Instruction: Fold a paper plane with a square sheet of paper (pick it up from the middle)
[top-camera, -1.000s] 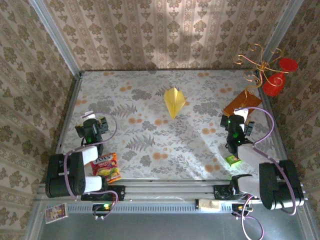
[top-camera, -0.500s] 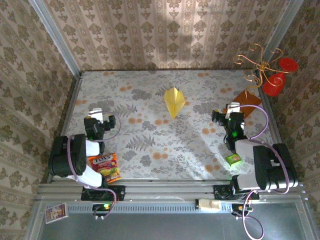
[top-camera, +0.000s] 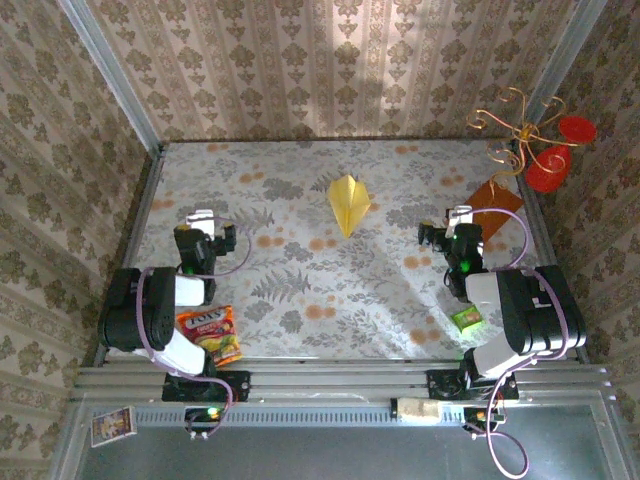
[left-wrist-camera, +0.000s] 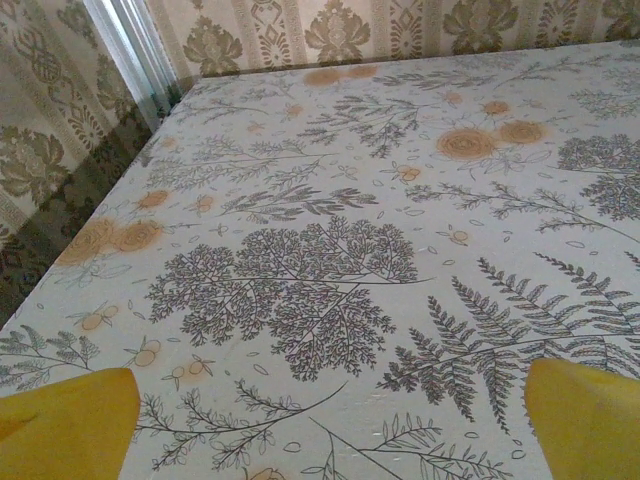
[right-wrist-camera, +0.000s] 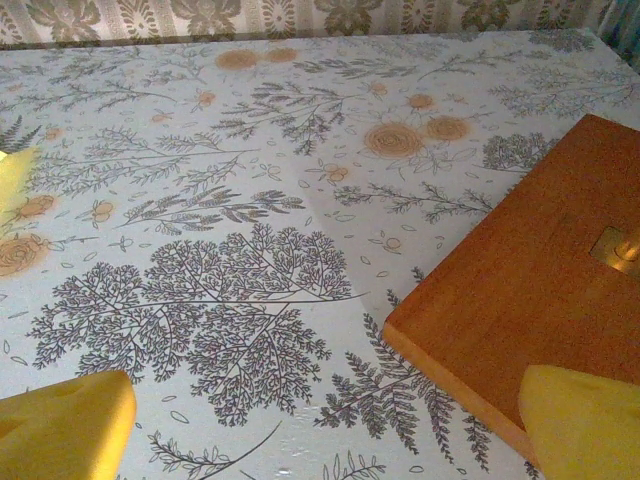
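The yellow paper lies folded as a paper plane (top-camera: 347, 203), a pointed dart with a centre crease, flat on the floral table at far centre, its tip toward me. A sliver of it shows at the left edge of the right wrist view (right-wrist-camera: 10, 172). My left gripper (top-camera: 204, 224) hovers low at the left side, well apart from the plane, open with nothing between its yellow fingertips (left-wrist-camera: 65, 425). My right gripper (top-camera: 451, 224) sits low at the right side, open and holding nothing, with its fingertips (right-wrist-camera: 585, 420) beside the board's corner.
An orange-brown board (right-wrist-camera: 540, 290) lies just right of my right gripper, under a gold wire stand with red discs (top-camera: 540, 140). A green packet (top-camera: 465, 319) lies near the right base. A red-and-yellow snack packet (top-camera: 210, 333) lies by the left base. Walls close the table on three sides.
Both arms have reached forward, and both grippers have shifted slightly toward the far side. Both stay open. The paper plane has not moved.
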